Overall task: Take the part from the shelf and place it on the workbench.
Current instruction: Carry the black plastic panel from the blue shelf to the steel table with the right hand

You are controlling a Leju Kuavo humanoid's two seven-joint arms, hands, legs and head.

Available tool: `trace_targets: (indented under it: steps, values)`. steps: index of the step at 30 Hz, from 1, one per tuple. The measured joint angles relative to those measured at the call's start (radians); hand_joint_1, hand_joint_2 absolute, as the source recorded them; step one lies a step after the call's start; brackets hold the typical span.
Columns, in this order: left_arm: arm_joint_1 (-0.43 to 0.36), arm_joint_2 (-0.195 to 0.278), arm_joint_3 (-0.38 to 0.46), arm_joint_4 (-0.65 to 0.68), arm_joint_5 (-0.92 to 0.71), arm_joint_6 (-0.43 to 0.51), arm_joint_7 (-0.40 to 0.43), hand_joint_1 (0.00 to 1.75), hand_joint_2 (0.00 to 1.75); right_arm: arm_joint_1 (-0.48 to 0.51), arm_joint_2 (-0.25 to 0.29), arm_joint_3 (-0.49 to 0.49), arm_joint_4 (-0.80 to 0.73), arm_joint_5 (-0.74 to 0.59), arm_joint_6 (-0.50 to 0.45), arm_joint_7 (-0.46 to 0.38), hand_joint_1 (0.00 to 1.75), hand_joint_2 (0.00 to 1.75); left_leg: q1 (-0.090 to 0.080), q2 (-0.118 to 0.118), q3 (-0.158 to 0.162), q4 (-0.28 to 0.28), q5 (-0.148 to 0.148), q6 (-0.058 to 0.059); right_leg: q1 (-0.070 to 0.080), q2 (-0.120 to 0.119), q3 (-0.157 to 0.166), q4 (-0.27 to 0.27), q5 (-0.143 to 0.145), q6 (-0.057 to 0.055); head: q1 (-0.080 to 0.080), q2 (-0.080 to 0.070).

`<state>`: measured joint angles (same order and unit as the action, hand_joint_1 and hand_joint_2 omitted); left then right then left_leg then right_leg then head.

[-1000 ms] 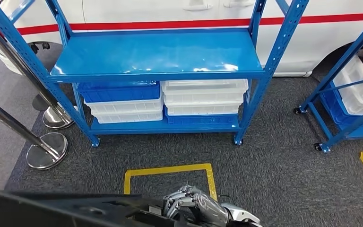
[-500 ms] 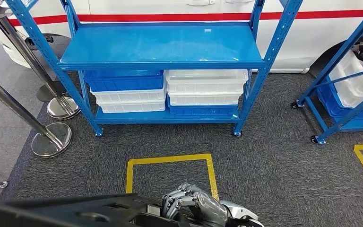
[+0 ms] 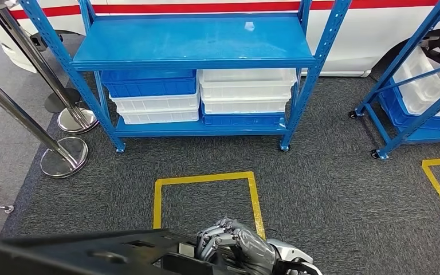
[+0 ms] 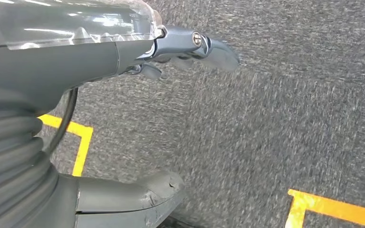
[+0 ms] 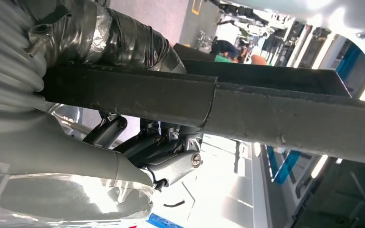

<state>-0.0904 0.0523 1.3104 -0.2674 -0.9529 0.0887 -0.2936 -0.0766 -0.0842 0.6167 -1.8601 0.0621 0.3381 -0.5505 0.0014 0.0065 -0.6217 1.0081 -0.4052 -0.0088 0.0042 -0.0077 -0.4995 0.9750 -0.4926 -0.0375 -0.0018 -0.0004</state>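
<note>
Nearest, at the bottom of the head view, the right hand [image 3: 232, 243] curls its fingers [image 3: 212, 238] over the edge of a long black part [image 3: 91, 255], which lies across the lower left of the picture, low in front of the robot's body. The right wrist view shows that same hand [image 5: 166, 156] from behind, its fingers [image 5: 173, 142] hooked under the dark flat edge of the part [image 5: 266, 114], so it is gripping it. In the left wrist view the left hand [image 4: 171, 52] hangs over the grey carpet [image 4: 290, 118] with its fingers [image 4: 214, 50] stretched out and apart, holding nothing.

Just beyond the right hand, a yellow tape square [image 3: 206, 197] is marked on the carpet [image 3: 332, 200]. Farther off stands a blue shelf [image 3: 195, 40] with a bare upper board and stacked blue and white bins [image 3: 200, 97] beneath. To its left are chrome posts [image 3: 63, 157] on round bases; to its right, a second blue rack [image 3: 407, 114] on wheels. Behind the shelf is a white car [image 3: 349, 34] with a red stripe.
</note>
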Motion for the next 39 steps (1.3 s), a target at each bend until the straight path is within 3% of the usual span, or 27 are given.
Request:
trace_targets:
  steps: [2,4,5,6,7,9,11,14,15,16,19,20,21,22,24,26,28,30,31,32,34,35,36,37,39]
  values:
    - [0.001,0.0,0.0,0.0,0.0,0.0,0.0,0.0,1.75,0.0,0.002,0.0,0.0,0.003,-0.002,0.004,1.75,1.75,0.003,-0.004,-0.027,0.079,-0.079,-0.01,-0.007,-0.004,-0.016,-0.006,0.021,-0.01,0.0,0.0]
    - [0.001,0.001,0.0,0.0,0.0,0.0,0.0,0.0,1.75,0.001,0.004,0.0,0.0,0.004,-0.003,0.006,1.75,1.75,0.01,-0.004,-0.062,0.21,-0.162,-0.021,-0.008,-0.005,-0.042,0.0,0.039,-0.012,0.0,0.0]
    - [0.002,0.001,0.0,0.0,0.0,0.0,0.001,0.0,1.75,0.002,0.004,0.0,0.0,0.004,-0.003,0.006,1.75,1.75,0.013,-0.003,-0.068,0.258,-0.177,-0.026,-0.009,-0.006,-0.057,0.004,0.046,-0.011,0.0,0.0]
    - [0.002,0.001,0.0,0.0,0.0,0.0,0.001,0.0,1.75,0.002,0.004,0.0,0.0,0.004,-0.002,0.006,1.75,1.75,0.017,-0.003,-0.058,0.272,-0.169,-0.031,-0.01,-0.006,-0.073,0.011,0.053,-0.008,0.0,0.0]
    - [0.002,0.001,0.0,0.0,0.0,0.0,0.002,0.0,1.75,0.002,0.004,0.0,0.0,0.004,-0.002,0.006,1.75,1.75,0.02,-0.003,-0.03,0.248,-0.145,-0.035,-0.013,-0.006,-0.088,0.018,0.059,-0.004,0.0,0.0]
    - [0.0,0.001,0.0,0.0,0.0,0.0,0.003,0.0,1.75,0.003,0.005,0.0,0.0,0.004,-0.001,0.006,1.75,1.75,0.025,-0.004,0.065,0.12,-0.102,-0.041,-0.017,-0.005,-0.114,0.036,0.068,0.005,0.0,0.0]
    - [-0.001,0.001,0.0,0.0,0.0,0.001,0.009,0.0,1.75,0.002,0.007,0.0,0.0,0.004,0.0,0.007,1.75,1.75,0.022,-0.01,0.131,0.01,-0.101,-0.035,-0.017,-0.005,-0.131,0.047,0.079,0.018,0.0,0.0]
    - [0.001,0.0,0.0,0.0,-0.001,0.006,0.023,0.0,1.75,0.004,0.009,0.001,0.001,0.004,0.003,0.009,1.75,1.75,0.017,-0.012,0.128,-0.015,-0.095,-0.011,-0.017,-0.003,-0.14,0.046,0.099,0.04,0.0,0.0]
    - [0.001,-0.001,0.0,0.0,-0.002,0.007,0.026,0.0,1.75,0.006,0.009,0.001,0.001,0.004,0.003,0.01,1.75,1.75,0.018,-0.01,0.121,-0.016,-0.086,-0.001,-0.018,-0.002,-0.146,0.053,0.087,0.045,0.0,0.0]
    - [0.001,-0.001,0.0,0.0,-0.002,0.008,0.029,0.0,1.75,0.007,0.009,0.001,0.002,0.004,0.003,0.011,1.75,1.75,0.018,-0.007,0.111,-0.018,-0.074,0.01,-0.018,-0.001,-0.157,0.075,0.056,0.049,0.0,0.0]
    - [0.001,-0.003,0.0,0.0,-0.003,0.009,0.031,0.0,1.75,0.01,0.009,0.001,0.007,0.004,0.003,0.012,1.75,1.75,0.013,-0.002,0.071,-0.018,-0.039,0.03,-0.018,0.003,-0.206,0.244,-0.089,0.052,0.0,0.0]
    - [0.002,-0.004,0.0,0.0,-0.003,0.01,0.031,0.0,1.75,0.011,0.009,0.001,0.008,0.004,0.003,0.012,1.75,1.75,0.011,-0.002,0.054,-0.017,-0.027,0.031,-0.018,0.003,-0.215,0.301,-0.111,0.052,0.0,0.0]
    - [0.002,-0.005,0.0,0.0,-0.003,0.01,0.031,0.0,1.75,0.012,0.009,0.001,0.009,0.004,0.003,0.013,1.75,1.75,0.008,-0.001,0.038,-0.016,-0.016,0.031,-0.017,0.004,-0.21,0.334,-0.107,0.05,0.0,0.0]
    - [0.002,-0.006,0.0,0.0,-0.003,0.01,0.031,0.0,1.75,0.013,0.009,0.001,0.01,0.004,0.003,0.014,1.75,1.75,0.005,-0.001,0.022,-0.014,-0.005,0.031,-0.016,0.004,-0.19,0.333,-0.083,0.047,0.0,0.0]
    - [0.002,-0.009,0.0,0.0,-0.005,0.01,0.031,0.0,1.75,0.013,0.009,0.001,0.011,0.003,0.004,0.014,1.75,1.75,0.0,-0.001,-0.006,-0.008,0.015,0.029,-0.011,0.004,-0.097,0.236,-0.031,0.032,0.0,0.0]
    - [0.002,-0.014,0.0,0.0,-0.008,0.01,0.031,0.0,1.75,0.012,0.009,0.001,0.012,0.0,0.005,0.014,1.75,1.75,-0.004,-0.002,-0.023,-0.004,0.032,0.023,-0.003,0.004,0.013,0.085,-0.04,0.015,0.0,0.0]
    - [0.004,-0.016,0.0,0.0,-0.012,0.01,0.032,0.0,1.75,0.013,0.009,0.001,0.012,-0.006,0.006,0.011,1.75,1.75,-0.002,-0.001,-0.03,-0.008,0.052,0.012,0.004,0.004,0.056,0.009,-0.06,0.007,0.0,0.0]
    - [0.007,-0.016,0.0,0.0,-0.014,0.01,0.033,0.0,1.75,0.015,0.009,0.001,0.013,-0.01,0.006,0.008,1.75,1.75,0.001,-0.003,-0.035,-0.011,0.062,0.0,0.003,0.003,0.044,-0.003,-0.04,-0.001,0.0,0.0]
    - [0.009,-0.016,0.0,0.0,-0.015,0.011,0.033,0.0,1.75,0.017,0.009,0.001,0.013,-0.01,0.006,0.007,1.75,1.75,0.002,-0.004,-0.042,0.001,0.041,-0.005,0.0,0.001,0.034,-0.006,-0.026,-0.008,0.0,0.0]
    - [0.011,-0.015,0.0,0.0,-0.015,0.011,0.033,0.0,1.75,0.018,0.01,0.001,0.014,-0.01,0.006,0.007,1.75,1.75,0.003,-0.006,-0.052,0.033,-0.002,-0.01,-0.003,-0.001,0.022,-0.009,-0.012,-0.014,0.0,0.0]
    - [0.013,-0.014,0.0,0.0,-0.014,0.013,0.034,0.0,1.75,0.02,0.011,0.001,0.015,-0.01,0.006,0.006,1.75,1.75,0.009,-0.006,-0.077,0.147,-0.112,-0.02,-0.005,-0.004,-0.009,-0.004,0.013,-0.021,0.0,0.0]
    - [0.013,-0.014,0.0,0.0,-0.015,0.013,0.034,0.0,1.75,0.021,0.011,0.001,0.015,-0.01,0.006,0.006,1.75,1.75,0.011,-0.006,-0.085,0.212,-0.144,-0.025,-0.005,-0.005,-0.029,0.0,0.025,-0.02,0.0,0.0]
    - [0.013,-0.013,0.0,0.0,-0.015,0.013,0.034,0.0,1.75,0.022,0.011,0.001,0.015,-0.01,0.006,0.006,1.75,1.75,0.013,-0.006,-0.084,0.259,-0.15,-0.029,-0.005,-0.006,-0.049,0.007,0.036,-0.018,0.0,0.0]
    - [0.013,-0.013,0.0,0.0,-0.015,0.014,0.034,0.0,1.75,0.023,0.011,0.001,0.016,-0.01,0.006,0.006,1.75,1.75,0.015,-0.006,-0.071,0.282,-0.131,-0.033,-0.006,-0.006,-0.071,0.015,0.046,-0.016,0.0,0.0]
    - [0.012,-0.012,0.0,0.0,-0.015,0.016,0.033,0.0,1.75,0.025,0.011,0.001,0.016,-0.011,0.006,0.006,1.75,1.75,0.02,-0.006,0.002,0.228,-0.076,-0.037,-0.008,-0.007,-0.114,0.036,0.064,-0.01,0.0,0.0]
